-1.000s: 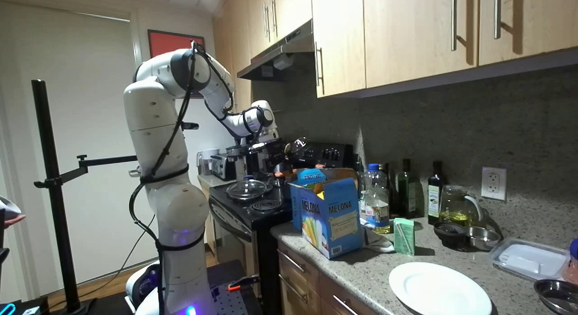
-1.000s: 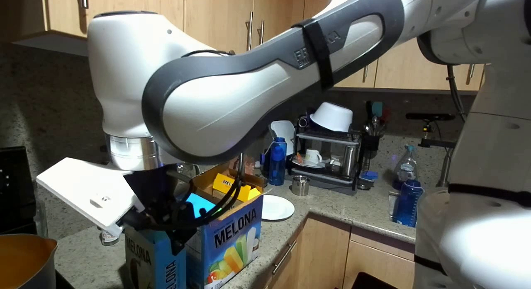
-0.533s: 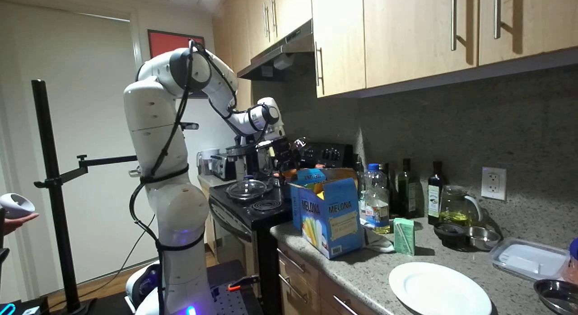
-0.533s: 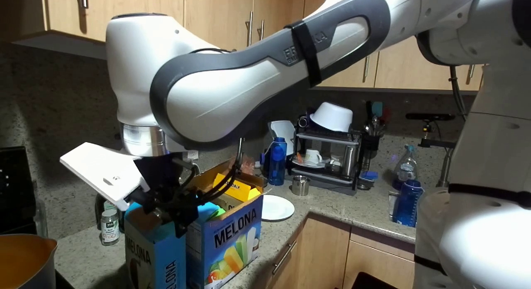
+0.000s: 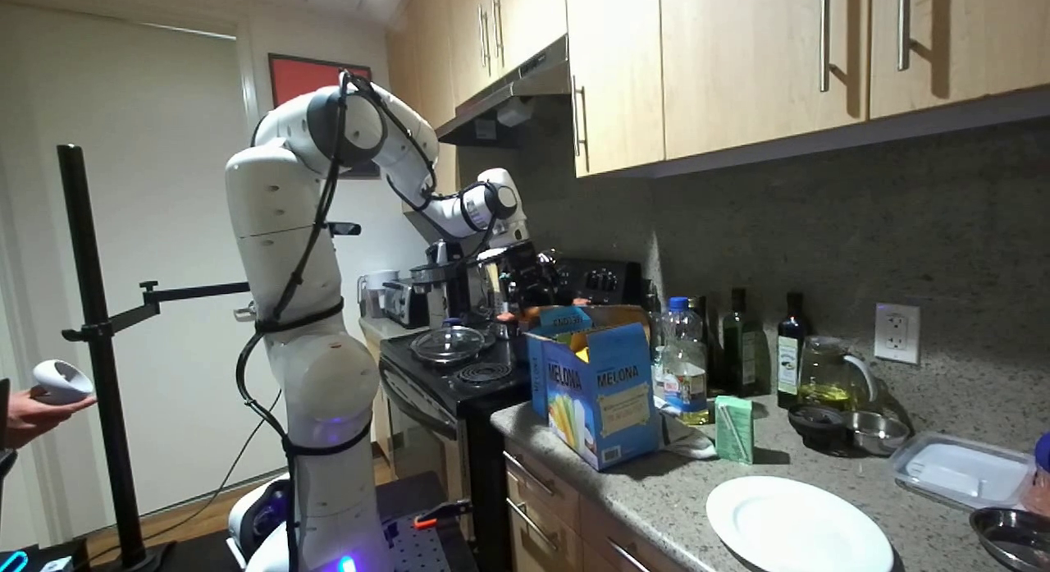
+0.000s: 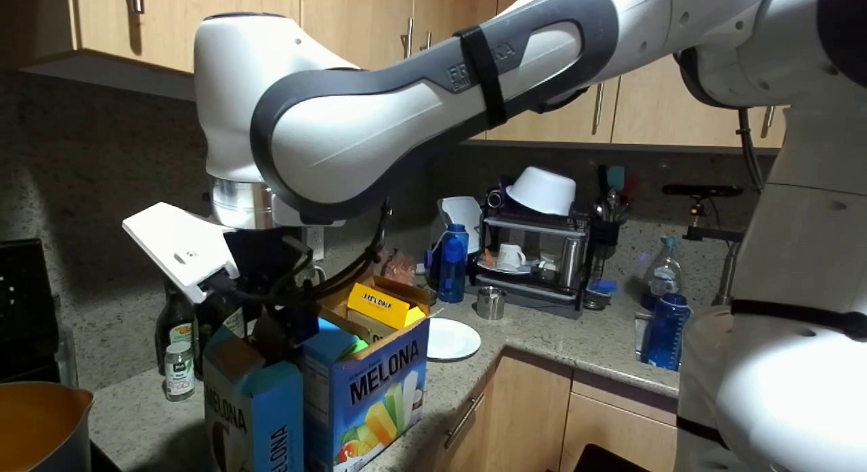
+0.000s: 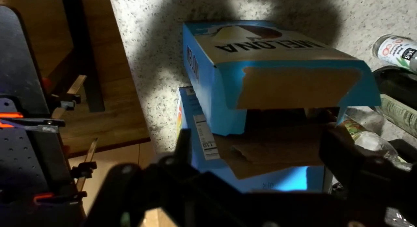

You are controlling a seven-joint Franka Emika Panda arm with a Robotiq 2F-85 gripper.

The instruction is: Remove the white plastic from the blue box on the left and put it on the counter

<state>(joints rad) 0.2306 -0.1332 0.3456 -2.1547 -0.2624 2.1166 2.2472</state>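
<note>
The left blue box [image 6: 254, 418] stands upright on the counter [image 6: 555, 340] with its top flaps open. In the wrist view this box [image 7: 198, 77] shows a torn brown flap [image 7: 296, 88] over a dark inside. A small pale patch shows in that opening; I cannot tell whether it is the white plastic, which otherwise does not show. My gripper [image 7: 260, 144] is open, with its dark fingers [image 7: 184, 144] wide apart and nothing between them. It is above the boxes, over the rear of the left box's opening and the edge of the second blue box [image 6: 372, 404].
The second box stands against the left box and holds a yellow carton [image 6: 383, 306]. A spice jar [image 6: 179, 372] and dark bottles [image 6: 175, 330] stand behind the left box. A pot [image 6: 47, 424] is at the near left. A white plate [image 5: 800, 523] lies on the counter.
My arm and gripper have moved to the right in both exterior views and risen above the boxes. The left box's open top has come into view. The boxes have stayed in place.
</note>
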